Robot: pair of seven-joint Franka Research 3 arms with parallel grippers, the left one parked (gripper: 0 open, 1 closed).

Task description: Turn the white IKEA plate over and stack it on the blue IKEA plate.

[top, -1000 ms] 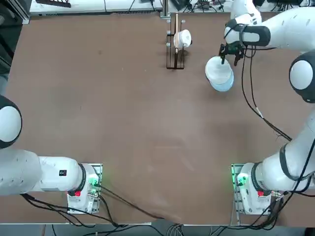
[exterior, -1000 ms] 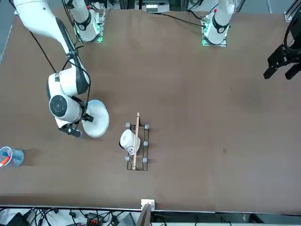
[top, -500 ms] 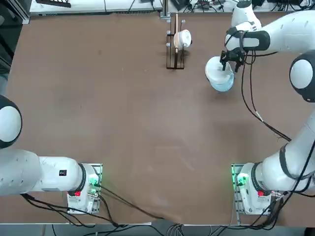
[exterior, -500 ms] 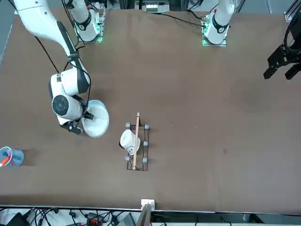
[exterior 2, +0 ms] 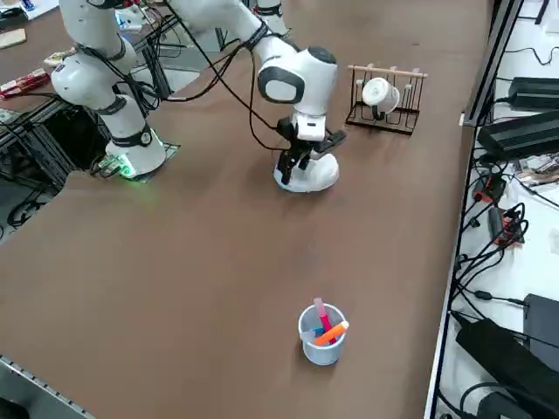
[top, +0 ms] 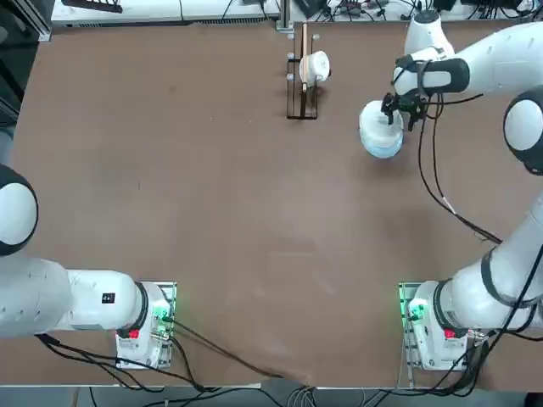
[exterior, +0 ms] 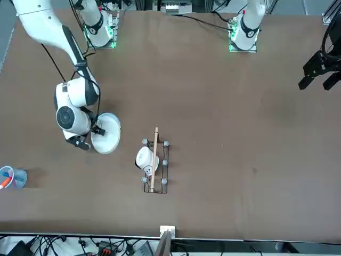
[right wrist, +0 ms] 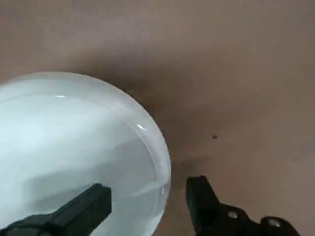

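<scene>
The white IKEA plate (top: 377, 125) lies on the blue IKEA plate (top: 383, 153), whose pale rim peeks out on the side nearer the robot; both sit at the far right of the table. My right gripper (top: 400, 108) is open and low at the white plate's far right rim. In the wrist view one finger (right wrist: 83, 209) stands over the white plate (right wrist: 74, 142) and the other finger (right wrist: 202, 201) outside its rim, so the gripper (right wrist: 147, 201) straddles the edge. The front view shows the white plate (exterior: 106, 133) beside the gripper (exterior: 90, 136), and the side view shows the plate (exterior 2: 314, 175) and gripper (exterior 2: 293, 162).
A small wire rack (top: 302, 80) holding a white cup (top: 317, 66) stands left of the plates near the table's far edge. A translucent blue cup with markers (exterior 2: 321, 332) sits toward the right side of the table. The brown table (top: 212, 195) stretches wide to the left.
My right gripper has come down at the white plate's rim and now straddles it. The plates have shifted slightly to the right.
</scene>
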